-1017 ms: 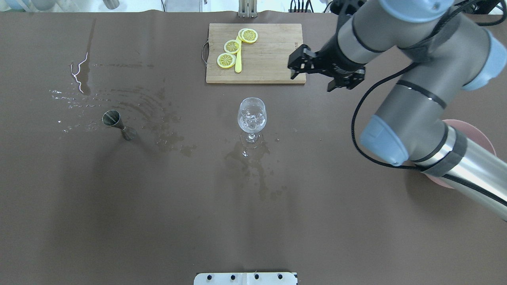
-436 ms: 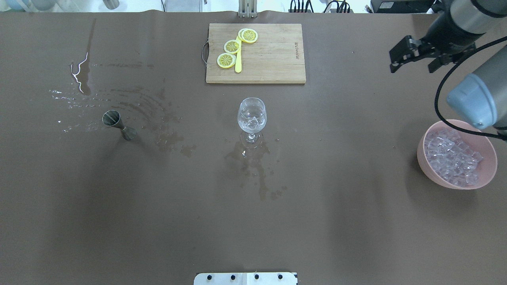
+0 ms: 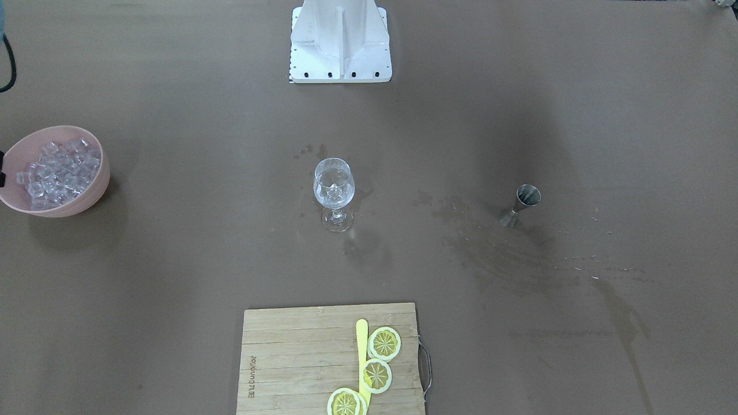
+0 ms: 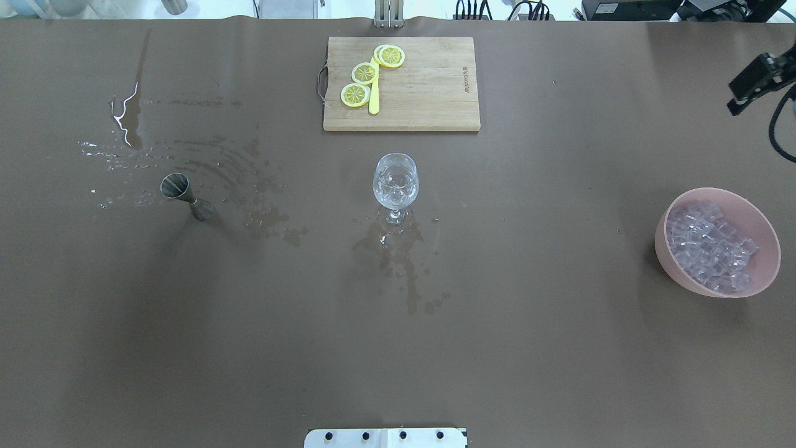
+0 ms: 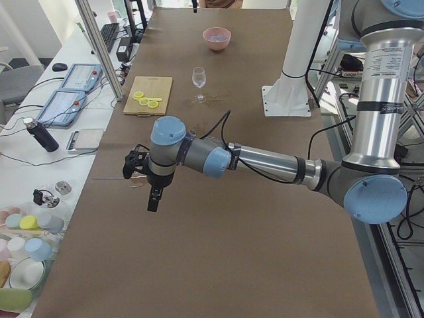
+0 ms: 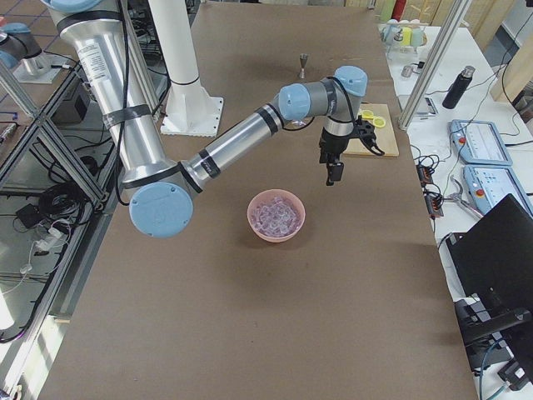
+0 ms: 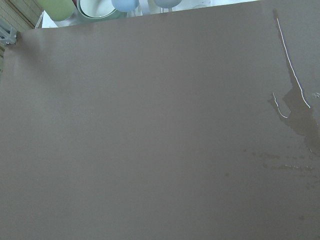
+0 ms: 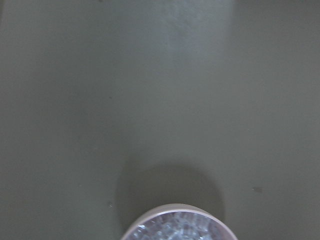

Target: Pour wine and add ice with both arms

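A clear wine glass (image 4: 395, 180) stands upright at the table's middle, with clear glassy pieces in its bowl; it also shows in the front view (image 3: 333, 187). The ice (image 4: 709, 247) is heaped in a pink bowl (image 4: 763, 274) at the right, also seen in the front view (image 3: 55, 168). My right gripper (image 4: 749, 87) is at the far right edge, beyond the bowl and high above the table, open and empty. My left gripper (image 5: 147, 189) shows only in the left side view, off the table's left end; it is open and empty.
A steel jigger (image 4: 186, 196) stands left of the glass among wet spill marks (image 4: 249, 186). A wooden cutting board (image 4: 429, 93) with lemon slices (image 4: 364, 73) and a yellow knife lies beyond the glass. A white pedestal base (image 4: 385, 437) sits at the near edge.
My right arm has swung from over the cutting board's right end to the far right edge, uncovering the bowl of ice. Glass, jigger and board have not moved.
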